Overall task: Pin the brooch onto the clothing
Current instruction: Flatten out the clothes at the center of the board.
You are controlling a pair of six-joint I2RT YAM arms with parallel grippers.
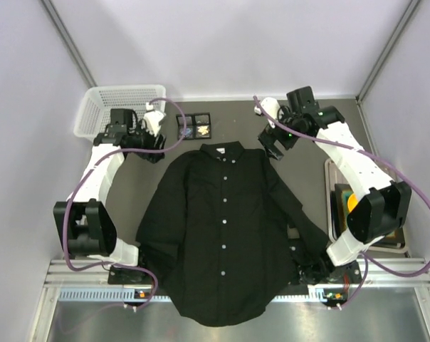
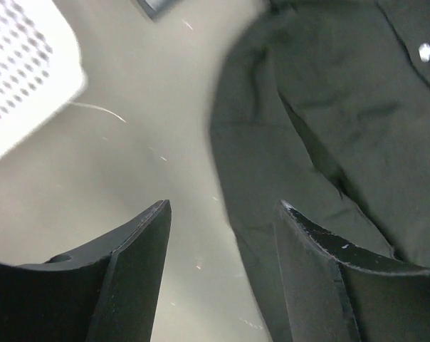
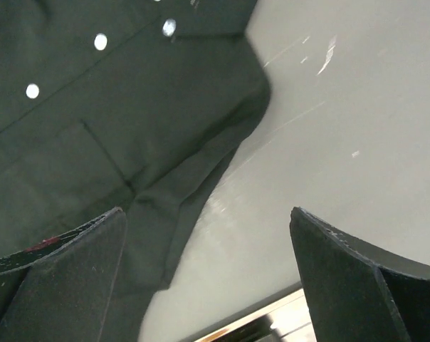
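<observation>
**Before anything gets pinned, something has to be picked up**

Since the left gripper (image 2: 223,206) hangs over bare table beside the shirt's shoulder with its jaws parted and nothing between them, the step in hand looks like taking hold of the shirt by its shoulders, not fastening the pin. Just beyond the collar sits a small dark case (image 1: 195,127). The gold speck (image 1: 203,131) in it is presumably the brooch, though it is too small to be sure. The shirt (image 1: 222,228) lies flat and face up in the middle of the table, collar at the far end, buttons in a line, sleeves angled out. The right gripper (image 3: 206,211) hovers off the other shoulder, jaws spread wide and holding nothing.

To do the pinning well, one gripper should come down on the case from above and pinch the piece by its edges, keeping the clasp reachable. The other would best press the cloth taut near the chest, because loose fabric will bunch under a pin.

At far left stands a white mesh basket (image 1: 105,107). The table (image 1: 315,121) is dark and matte, finely scratched in the wrist views. At right a tray (image 1: 330,199) holds something orange. Pale walls (image 1: 222,43) close in three sides.
</observation>
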